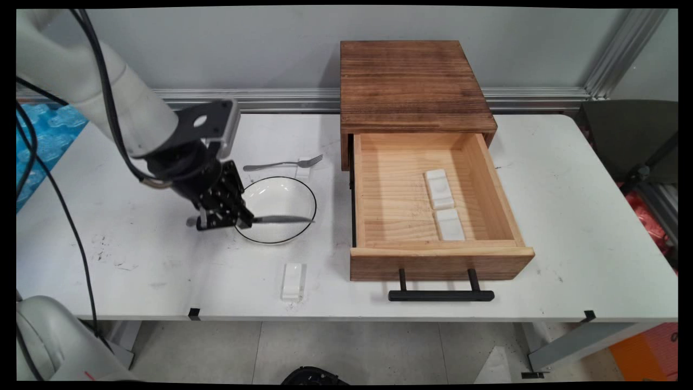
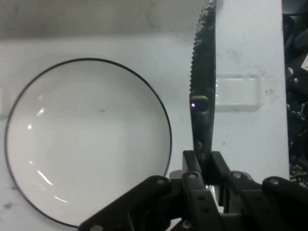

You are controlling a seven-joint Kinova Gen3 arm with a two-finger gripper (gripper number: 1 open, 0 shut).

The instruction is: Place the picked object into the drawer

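The pincer (image 1: 227,216) is clamped on a serrated knife (image 1: 284,219) by its handle, blade reaching over the black-rimmed plate's (image 1: 303,187) near edge. The handle is mostly hidden between the fingers. A fork (image 1: 281,163) lies behind the plate, a clear block (image 1: 293,281) near the desk's (image 1: 568,216) front. The wooden drawer (image 1: 373,200) beside them stands open, holding two white blocks (image 1: 439,188).

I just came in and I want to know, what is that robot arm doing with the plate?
The robot's black gripper has its jaws shut on a knife. It holds the knife flat above the near side of a white plate with a dark rim. A fork lies behind the plate, its head on a small clear rest. Another clear rest sits in front of the plate with nothing on it. To the right, a wooden drawer is pulled open, with two white blocks inside.
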